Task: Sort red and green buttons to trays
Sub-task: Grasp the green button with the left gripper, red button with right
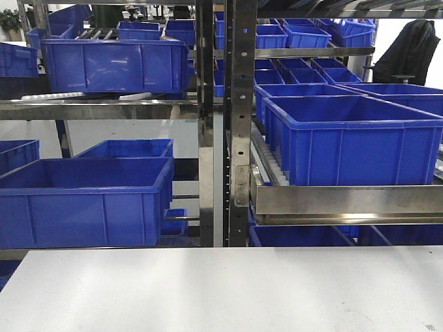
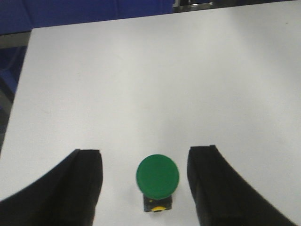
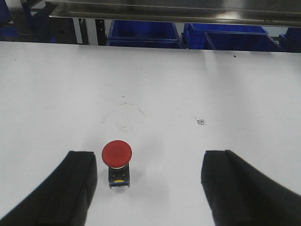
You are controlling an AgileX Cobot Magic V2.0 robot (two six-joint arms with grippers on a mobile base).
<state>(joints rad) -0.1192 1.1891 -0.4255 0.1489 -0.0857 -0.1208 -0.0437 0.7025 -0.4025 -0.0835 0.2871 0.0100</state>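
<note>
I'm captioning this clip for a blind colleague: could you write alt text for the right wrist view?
A red button stands on a white table inside the open right gripper, nearer the finger at the picture's left. Blue crates sit under a metal shelf beyond the table's far edge.

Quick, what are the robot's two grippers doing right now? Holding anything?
Left gripper: open, holding nothing; green button sits between its fingers.
Right gripper: open, holding nothing; red button sits between its fingers, ungripped.
</note>
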